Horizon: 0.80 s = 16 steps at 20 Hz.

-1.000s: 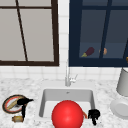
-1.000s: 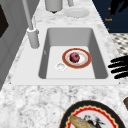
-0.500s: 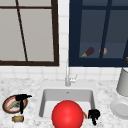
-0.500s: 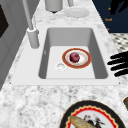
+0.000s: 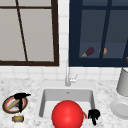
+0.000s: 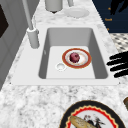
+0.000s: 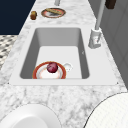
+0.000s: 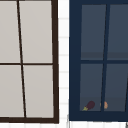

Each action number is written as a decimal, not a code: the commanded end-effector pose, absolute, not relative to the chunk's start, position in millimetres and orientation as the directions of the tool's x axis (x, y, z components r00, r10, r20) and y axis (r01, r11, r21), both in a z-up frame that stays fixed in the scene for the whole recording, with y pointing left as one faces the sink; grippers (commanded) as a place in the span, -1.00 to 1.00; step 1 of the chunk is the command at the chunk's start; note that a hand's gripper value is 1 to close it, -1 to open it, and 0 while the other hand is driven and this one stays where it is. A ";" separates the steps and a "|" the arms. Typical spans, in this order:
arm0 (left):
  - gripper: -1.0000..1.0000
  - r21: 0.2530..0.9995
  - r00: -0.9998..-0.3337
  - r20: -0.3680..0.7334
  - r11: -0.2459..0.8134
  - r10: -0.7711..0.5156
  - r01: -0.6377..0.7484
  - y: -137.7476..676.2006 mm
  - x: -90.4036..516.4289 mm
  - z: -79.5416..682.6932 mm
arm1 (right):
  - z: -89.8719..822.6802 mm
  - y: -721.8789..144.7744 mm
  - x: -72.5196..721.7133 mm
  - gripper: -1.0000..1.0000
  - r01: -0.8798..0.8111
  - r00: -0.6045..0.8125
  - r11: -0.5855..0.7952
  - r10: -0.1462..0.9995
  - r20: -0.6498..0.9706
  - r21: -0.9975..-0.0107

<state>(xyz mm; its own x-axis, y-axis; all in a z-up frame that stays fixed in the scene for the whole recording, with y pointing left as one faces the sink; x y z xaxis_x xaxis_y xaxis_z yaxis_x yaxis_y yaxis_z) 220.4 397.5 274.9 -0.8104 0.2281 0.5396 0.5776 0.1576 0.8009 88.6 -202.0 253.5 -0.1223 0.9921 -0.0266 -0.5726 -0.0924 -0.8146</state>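
In the front view, your left hand (image 5: 20, 98) hangs over the patterned plate (image 5: 7, 106) left of the sink (image 5: 67, 94), fingers (image 5: 26, 95) released and holding nothing. Your right hand (image 5: 93, 114) sits at the sink's front right corner beside a red ball (image 5: 67, 115); I cannot tell whether it is released or clenched. In the left side view, a hand (image 6: 117, 65) with straight, spread fingers floats off the sink's front rim, apart from the red-rimmed plate (image 6: 85, 63) on the sink floor, which carries a dark red fruit (image 6: 74, 57). In the right side view, that plate lies in the sink's near end, beside the drain (image 7: 67, 66). I judge this an approach with nothing grasped; reaching the plate calls for clearing the rim and descending. In the upper view, the window (image 8: 100, 60) stands above the sink.
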 end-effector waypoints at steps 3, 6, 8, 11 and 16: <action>-1.00 0.799 -0.831 0.544 0.227 0.120 0.556 400.9 220.8 273.0 | 253.5 -202.0 88.6 0.00 -0.573 -0.122 -0.092 0.992 -0.027 -0.815; -1.00 0.801 -0.831 0.545 0.225 0.109 0.554 402.1 220.9 271.8 | 253.5 -202.0 88.6 0.00 -0.573 -0.122 -0.092 0.992 -0.027 -0.815; -1.00 0.803 -0.834 0.541 0.227 0.107 0.551 402.7 220.9 267.0 | 253.5 -202.0 88.6 0.00 -0.573 -0.122 -0.092 0.992 -0.027 -0.815; -1.00 0.804 -0.835 0.540 0.230 0.107 0.549 403.9 221.0 261.5 | 253.5 -202.0 88.6 0.00 -0.573 -0.122 -0.092 0.992 -0.027 -0.815; -1.00 0.805 -0.837 0.538 0.230 0.103 0.546 407.2 221.2 253.0 | 253.5 -202.0 88.6 0.00 -0.573 -0.122 -0.092 0.992 -0.027 -0.815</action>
